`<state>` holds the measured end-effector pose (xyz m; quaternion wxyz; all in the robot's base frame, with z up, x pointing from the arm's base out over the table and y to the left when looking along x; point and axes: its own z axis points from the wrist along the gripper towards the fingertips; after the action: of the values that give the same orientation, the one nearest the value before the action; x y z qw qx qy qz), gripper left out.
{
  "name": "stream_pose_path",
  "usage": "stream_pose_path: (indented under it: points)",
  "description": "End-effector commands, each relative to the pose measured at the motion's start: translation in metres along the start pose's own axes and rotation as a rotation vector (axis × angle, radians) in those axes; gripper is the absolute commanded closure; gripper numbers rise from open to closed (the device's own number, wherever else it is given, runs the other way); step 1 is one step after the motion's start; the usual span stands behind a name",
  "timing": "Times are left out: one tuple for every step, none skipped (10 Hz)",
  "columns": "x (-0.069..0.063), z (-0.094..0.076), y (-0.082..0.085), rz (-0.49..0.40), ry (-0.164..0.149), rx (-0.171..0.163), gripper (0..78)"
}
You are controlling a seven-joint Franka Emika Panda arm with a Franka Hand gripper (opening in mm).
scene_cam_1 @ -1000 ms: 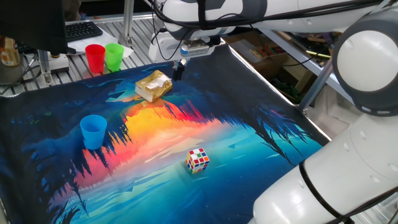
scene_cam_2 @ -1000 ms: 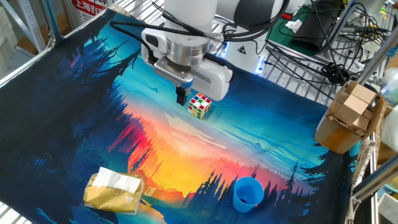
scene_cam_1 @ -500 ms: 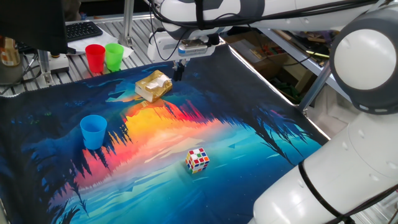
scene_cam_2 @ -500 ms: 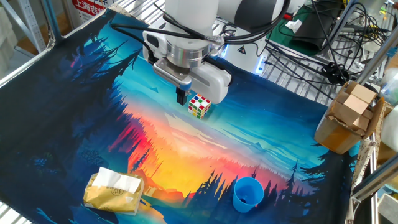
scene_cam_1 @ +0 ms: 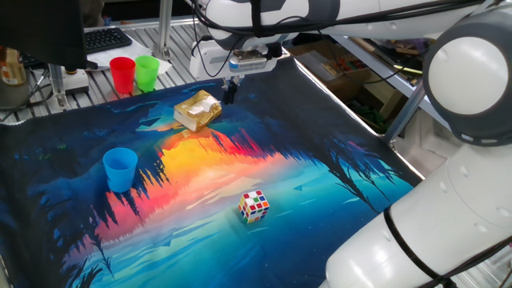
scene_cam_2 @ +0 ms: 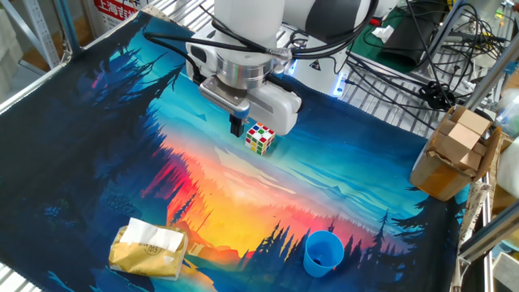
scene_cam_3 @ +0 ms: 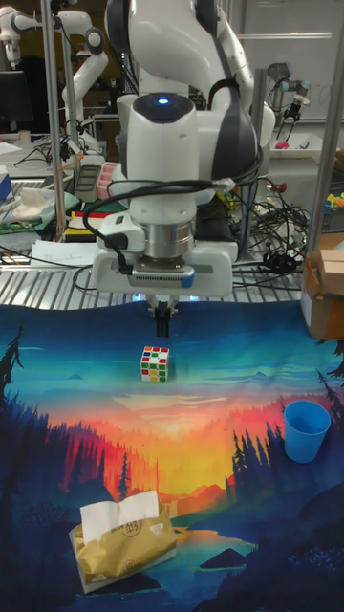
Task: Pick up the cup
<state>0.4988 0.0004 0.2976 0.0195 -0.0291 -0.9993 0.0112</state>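
- The cup [scene_cam_3: 306, 430] stood upright, rim up, on the painted mat that covers the table [scene_cam_2: 97, 122], well in from the edges of the mat and with nothing touching it.
- The end effector [scene_cam_3: 162, 320] hung above the mat, well apart from the cup. In the tall fixed view the cup lay to the right of it and nearer the camera; in the other fixed view the cup [scene_cam_2: 324, 252] sat toward the lower right while the end effector [scene_cam_2: 236, 126] hovered near the puzzle cube [scene_cam_2: 259, 138].
- In one fixed view the end effector [scene_cam_1: 230, 90] hung above the far side of the mat, and the cup [scene_cam_1: 120, 169] was off to the left and nearer the camera.
- The fingers pointed straight down and looked narrow, pressed close together with nothing between them.
- The cup's axis was vertical, so I judged that a top-down grasp across the rim or wall would need the fingers to spread first, after a long sideways travel across the mat.
- The tissue pack [scene_cam_3: 122, 541] lay apart from both cup and end effector and seemed not to block the path.
- Against the frames half a second and one second before, the end effector had shifted only very slightly; cup, cube and tissue pack were where they had been.
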Motion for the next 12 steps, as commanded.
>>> stream_pose_path:
  points:
    - [-0.001,-0.001,0.0,-0.003,0.007,-0.004,77.6]
    - [0.0,-0.001,0.0,-0.007,0.015,-0.008,77.6]
    - [0.0,-0.001,0.0,-0.011,0.022,-0.014,77.6]
    - [0.0,-0.001,0.0,-0.013,0.025,-0.016,77.6]
    - [0.0,-0.001,0.002,-0.016,0.035,-0.028,77.6]
    - [0.001,-0.001,0.005,-0.009,0.036,-0.03,77.6]
    - [0.003,0.001,0.01,-0.001,0.036,-0.03,77.6]
    - [0.004,0.005,0.016,0.008,0.034,-0.032,77.6]
    - [0.005,0.006,0.018,0.012,0.033,-0.033,77.6]
    - [0.008,0.01,0.028,0.029,0.031,-0.038,77.6]
    - [0.011,0.013,0.036,0.044,0.03,-0.039,77.6]
    - [0.014,0.017,0.043,0.061,0.027,-0.039,77.6]
